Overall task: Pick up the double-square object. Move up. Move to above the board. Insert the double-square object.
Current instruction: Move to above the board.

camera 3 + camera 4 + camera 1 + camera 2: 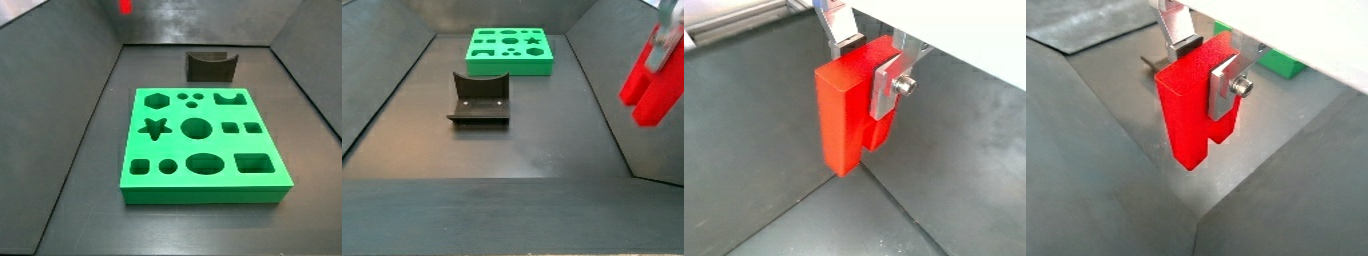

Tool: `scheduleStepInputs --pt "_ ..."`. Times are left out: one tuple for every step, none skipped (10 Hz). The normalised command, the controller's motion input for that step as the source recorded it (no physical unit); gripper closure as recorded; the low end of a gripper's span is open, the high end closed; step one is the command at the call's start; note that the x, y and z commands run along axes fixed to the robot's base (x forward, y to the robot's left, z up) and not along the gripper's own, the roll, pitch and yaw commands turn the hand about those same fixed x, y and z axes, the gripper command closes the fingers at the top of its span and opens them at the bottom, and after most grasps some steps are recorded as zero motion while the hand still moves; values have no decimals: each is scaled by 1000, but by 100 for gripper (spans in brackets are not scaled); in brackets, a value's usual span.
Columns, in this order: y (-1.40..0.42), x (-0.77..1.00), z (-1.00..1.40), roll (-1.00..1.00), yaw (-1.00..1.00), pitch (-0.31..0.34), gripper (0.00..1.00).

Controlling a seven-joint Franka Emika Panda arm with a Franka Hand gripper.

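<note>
The gripper (875,62) is up in the air, and its two silver fingers (889,88) are pressed onto the sides of the double-square object (851,110) near its top end. So the jaws are closed down to the width of the red piece, which hangs straight below them. I think it is held near the top so the long lower end stays free to go into a hole.

In a side view the red piece (653,85) floats high at the right edge, well apart from the board (509,50) far back on the floor. In a side view only a tiny bit of red (127,6) shows at the top edge, far behind the board (201,140). So it looks like the lift is done and the trip over to the board is still to come.

The board lies flat, with its cut-outs facing up — a star, circles, squares, an oval. Which hole fits the red piece I cannot tell for sure.

The fixture (480,97) stands on the floor between the board and the near side. The floor (543,140) is dark grey and smooth, with sloped grey walls (67,120) around it — like a big tray.
</note>
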Motion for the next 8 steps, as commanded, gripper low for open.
scheduleStepInputs --pt "41 25 1000 -133 18 30 100" --pt "41 27 1000 -117 14 35 100" --pt "38 24 1000 -99 11 42 100" --pt "35 21 949 -91 11 45 100" --pt "25 13 721 -75 12 50 100" --pt "16 6 498 -62 12 56 100" --pt "9 4 332 -52 13 59 100" --pt "4 5 168 -43 14 62 100"
